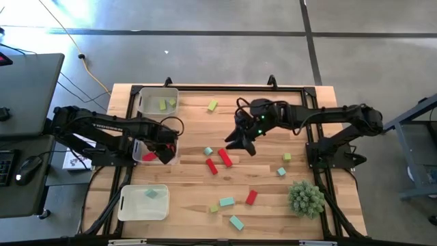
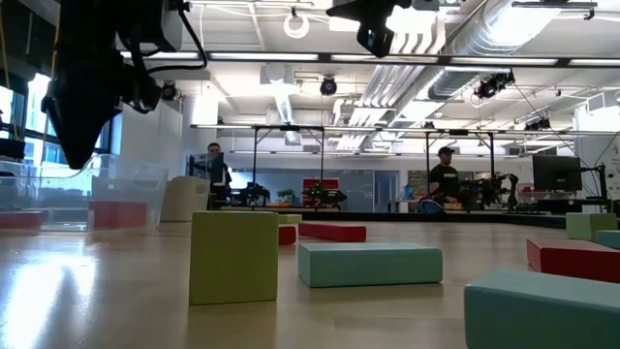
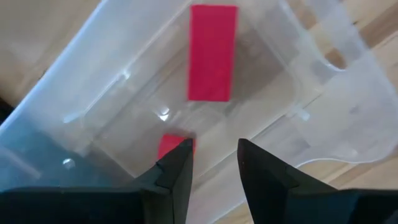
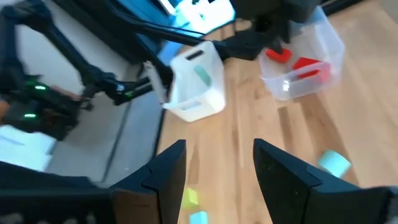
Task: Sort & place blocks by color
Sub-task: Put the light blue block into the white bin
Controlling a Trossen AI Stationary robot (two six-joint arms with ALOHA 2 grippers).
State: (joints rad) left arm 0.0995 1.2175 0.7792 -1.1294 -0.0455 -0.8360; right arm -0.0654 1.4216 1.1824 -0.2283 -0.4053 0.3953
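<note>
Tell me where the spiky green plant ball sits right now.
In the high view the spiky green plant ball sits at the table's near right corner, beside the right arm's base, right of a red block.

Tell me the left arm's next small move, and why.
Probably lift the left gripper straight up out of the middle bin. Its fingers look open with nothing between them, and a red block lies loose on the bin floor beyond them, so the drop looks done. More red blocks wait on the table. The right gripper hangs open above that table.

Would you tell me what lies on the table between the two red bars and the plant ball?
In the high view, a teal block lies between the red bars and the plant ball.
</note>
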